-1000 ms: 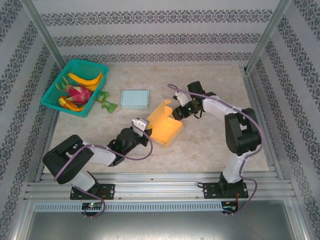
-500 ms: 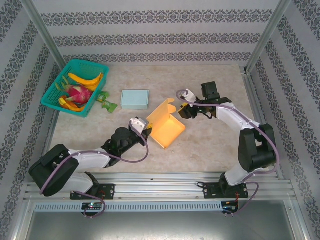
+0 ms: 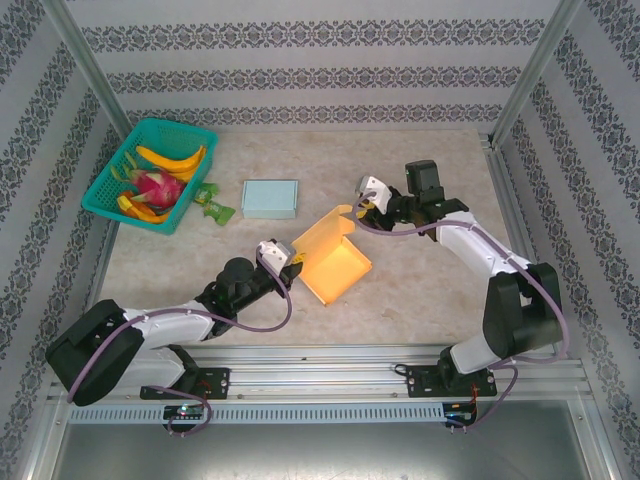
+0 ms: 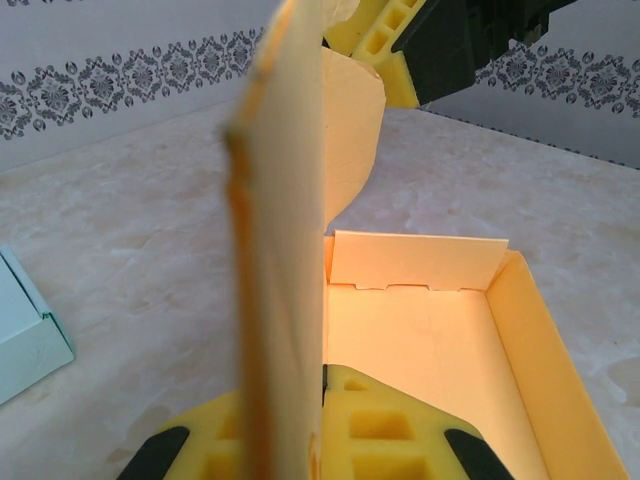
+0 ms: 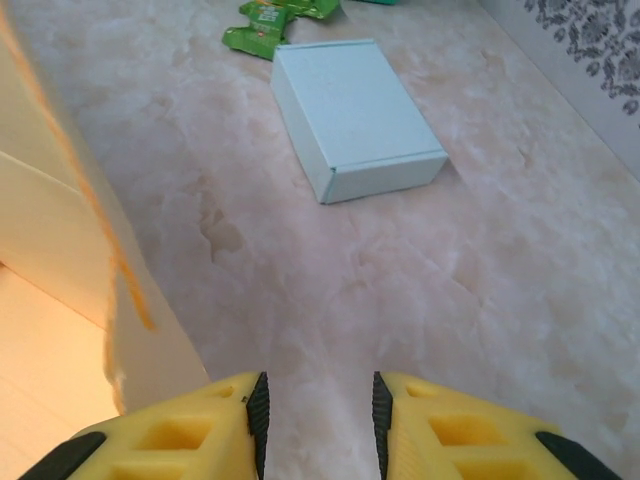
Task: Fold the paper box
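Note:
The orange paper box lies open at the table's middle, one long flap raised on its far-left side. My left gripper is shut on that upright flap; its yellow fingers pinch the flap's near end, with the box floor to their right. My right gripper hovers open at the flap's far end. In the right wrist view the right gripper has bare table between its fingers, and the box wall stands just to its left, outside the jaws.
A closed light-blue box lies beyond the orange one, also seen as the blue box. A green packet lies beside a teal basket of fruit at the far left. Bare table spreads to the right.
My right gripper has risen at the flap's far end. The left arm has risen a little, and the box has shifted slightly toward the near edge.

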`<state>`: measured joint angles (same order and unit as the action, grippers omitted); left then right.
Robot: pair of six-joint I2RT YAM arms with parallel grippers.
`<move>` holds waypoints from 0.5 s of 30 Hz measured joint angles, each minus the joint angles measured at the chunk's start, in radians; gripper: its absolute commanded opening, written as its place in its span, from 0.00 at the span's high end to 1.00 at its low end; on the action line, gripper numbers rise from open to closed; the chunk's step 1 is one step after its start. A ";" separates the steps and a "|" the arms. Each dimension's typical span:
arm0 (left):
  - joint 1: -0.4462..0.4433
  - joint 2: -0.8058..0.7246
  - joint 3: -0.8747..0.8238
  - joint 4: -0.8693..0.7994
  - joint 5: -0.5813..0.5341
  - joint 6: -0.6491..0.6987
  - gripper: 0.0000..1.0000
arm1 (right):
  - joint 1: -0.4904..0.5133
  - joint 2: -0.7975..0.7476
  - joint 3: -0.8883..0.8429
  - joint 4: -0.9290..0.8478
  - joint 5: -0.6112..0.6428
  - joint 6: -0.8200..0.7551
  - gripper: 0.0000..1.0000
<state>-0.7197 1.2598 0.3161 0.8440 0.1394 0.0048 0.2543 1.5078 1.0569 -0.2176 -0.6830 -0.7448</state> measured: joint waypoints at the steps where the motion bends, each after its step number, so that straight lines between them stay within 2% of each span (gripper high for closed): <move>1: 0.000 0.000 0.000 -0.001 0.003 0.000 0.95 | 0.011 -0.001 -0.001 0.000 -0.003 -0.013 0.65; 6: 0.000 0.000 0.000 -0.004 0.008 0.000 0.95 | 0.051 -0.002 -0.015 -0.003 -0.044 -0.057 0.65; 15: 0.000 0.000 -0.001 -0.008 0.038 0.000 0.95 | 0.053 0.007 -0.017 -0.040 -0.137 -0.101 0.65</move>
<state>-0.7197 1.2598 0.3153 0.8364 0.1776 0.0044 0.3077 1.5146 1.0397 -0.2581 -0.8204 -0.8455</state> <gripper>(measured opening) 0.072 0.348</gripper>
